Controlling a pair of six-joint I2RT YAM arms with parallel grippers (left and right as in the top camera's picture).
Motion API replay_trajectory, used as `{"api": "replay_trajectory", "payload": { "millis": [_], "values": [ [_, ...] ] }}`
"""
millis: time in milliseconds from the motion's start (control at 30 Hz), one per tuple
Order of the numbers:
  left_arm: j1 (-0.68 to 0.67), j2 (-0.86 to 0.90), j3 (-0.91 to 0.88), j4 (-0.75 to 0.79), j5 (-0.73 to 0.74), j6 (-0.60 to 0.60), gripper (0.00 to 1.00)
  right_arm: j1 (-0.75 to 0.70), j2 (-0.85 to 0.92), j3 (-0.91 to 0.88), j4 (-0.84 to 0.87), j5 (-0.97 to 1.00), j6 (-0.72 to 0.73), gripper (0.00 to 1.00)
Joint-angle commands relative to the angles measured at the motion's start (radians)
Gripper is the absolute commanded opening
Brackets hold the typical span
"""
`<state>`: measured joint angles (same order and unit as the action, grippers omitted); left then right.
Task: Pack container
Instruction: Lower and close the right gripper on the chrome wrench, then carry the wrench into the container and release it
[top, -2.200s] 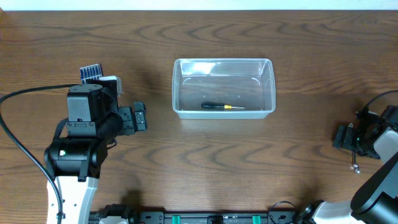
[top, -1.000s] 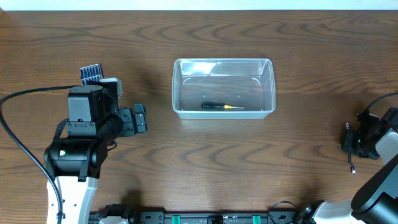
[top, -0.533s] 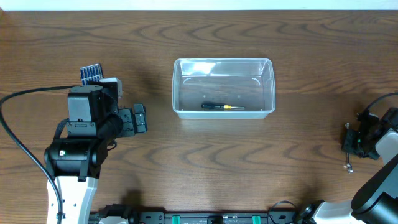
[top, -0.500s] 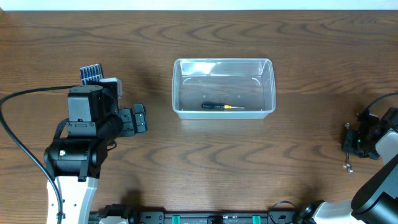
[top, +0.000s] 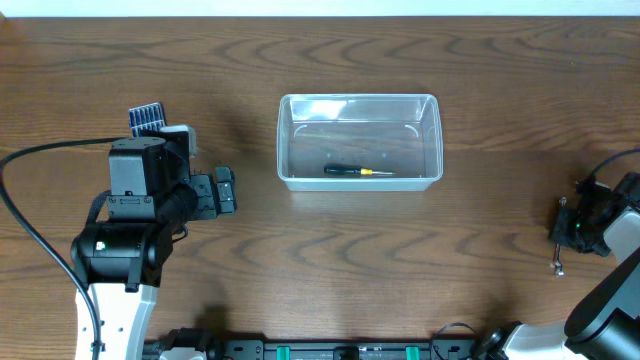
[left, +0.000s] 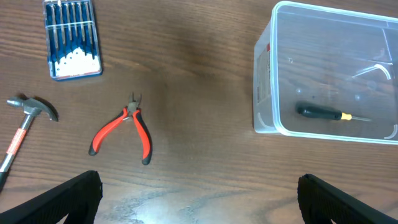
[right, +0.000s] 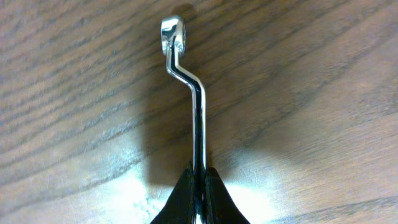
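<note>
Bent, glossy chrome wrench (right: 198, 118) in right pincer (right: 199, 177)

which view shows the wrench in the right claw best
The right wrist view: the chrome offset ring wrench fills the frame, pinched in the right claw. Overhead shows only a tiny sliver near its right edge; the left wrist view misses it.

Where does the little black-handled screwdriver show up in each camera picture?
Overhead: the screwdriver lies inside the clear container, near picture centre.
Left wrist: at the right, inside that container.
Right wrist: not in it.
Shared landmark: the container, in overhead and left wrist.
</note>
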<state>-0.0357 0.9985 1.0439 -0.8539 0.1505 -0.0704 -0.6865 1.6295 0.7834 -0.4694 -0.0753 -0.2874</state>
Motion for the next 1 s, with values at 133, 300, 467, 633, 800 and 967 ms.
{"api": "replay_trajectory", "payload": {
  "millis": [133, 300, 467, 633, 800, 967],
  "values": [
    [0.0, 0.0, 0.021, -0.002, -0.005, 0.018, 0.99, 0.024, 0.011, 0.042, -0.005, -0.077, 0.231, 0.01],
    [0.0, 0.0, 0.021, -0.002, -0.005, 0.018, 0.98, 0.145, 0.011, 0.182, -0.124, -0.069, 0.203, 0.02],
    [0.0, 0.0, 0.021, -0.002, -0.005, 0.018, 0.98, 0.305, 0.011, 0.423, -0.301, -0.068, 0.179, 0.02],
    [0.0, 0.0, 0.021, -0.002, -0.005, 0.018, 0.98, 0.523, 0.011, 0.742, -0.521, -0.087, -0.011, 0.01],
    [0.0, 0.0, 0.021, -0.002, -0.005, 0.018, 0.98, 0.761, 0.011, 0.911, -0.557, -0.101, -0.33, 0.01],
    [0.0, 0.0, 0.021, -0.01, -0.005, 0.018, 0.98, 0.948, 0.057, 0.913, -0.466, -0.098, -0.449, 0.01]
  ]
}}
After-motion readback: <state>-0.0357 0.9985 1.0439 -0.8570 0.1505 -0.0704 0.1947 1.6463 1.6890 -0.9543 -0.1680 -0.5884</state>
